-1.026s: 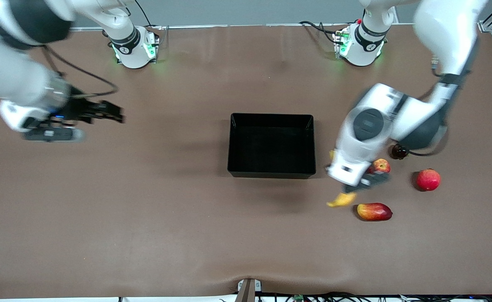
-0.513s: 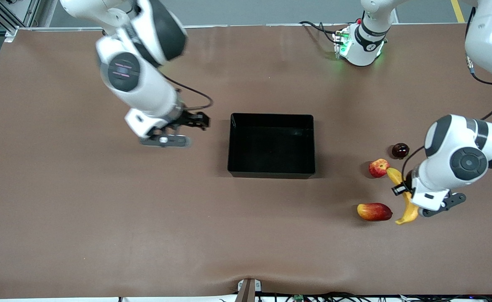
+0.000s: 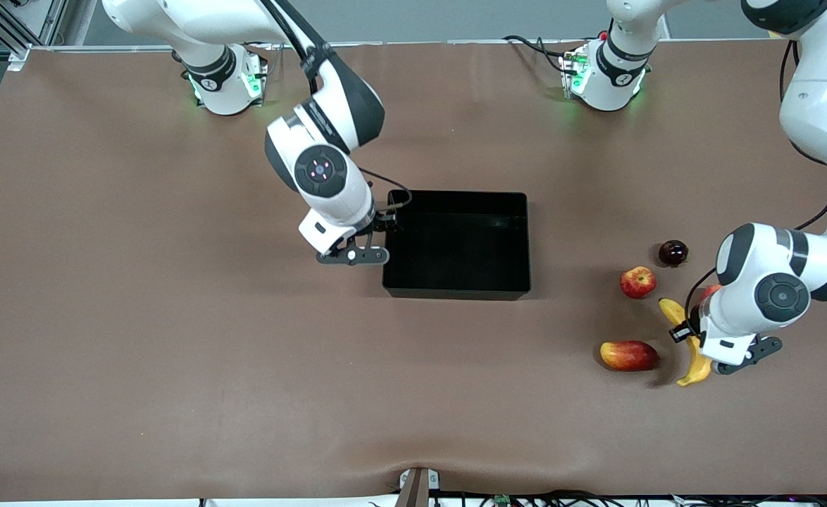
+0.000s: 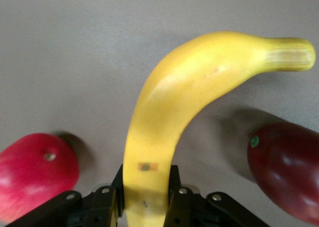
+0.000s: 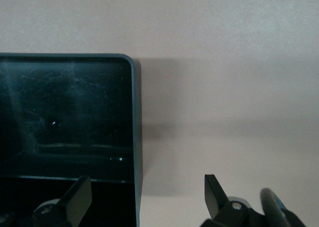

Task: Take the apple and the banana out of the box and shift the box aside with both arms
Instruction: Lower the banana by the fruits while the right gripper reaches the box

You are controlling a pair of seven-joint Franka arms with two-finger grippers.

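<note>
While clamped: left gripper (image 4: 144, 199) pinches banana (image 4: 189, 102) beside mango (image 3: 629, 355).
Right gripper (image 5: 144, 197): spread astride box (image 5: 133, 137) wall.
Nearby: apple (image 3: 637, 282).

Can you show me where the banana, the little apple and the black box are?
banana (image 4: 164, 112), left wrist view, middle of its curve.
apple (image 3: 637, 282), front view, its red middle.
black box (image 3: 456, 290), front view, the wall nearest the camera.

A: Any room around the long curved yellow banana (image 3: 692, 355)?
B: Crowded: oblong red-yellow mango (image 3: 629, 355) beside it, small red-and-yellow apple (image 3: 637, 282) near; the black rectangular plastic bin (image 3: 456, 290) stands well apart, bare brown table (image 3: 174, 366) between
</note>
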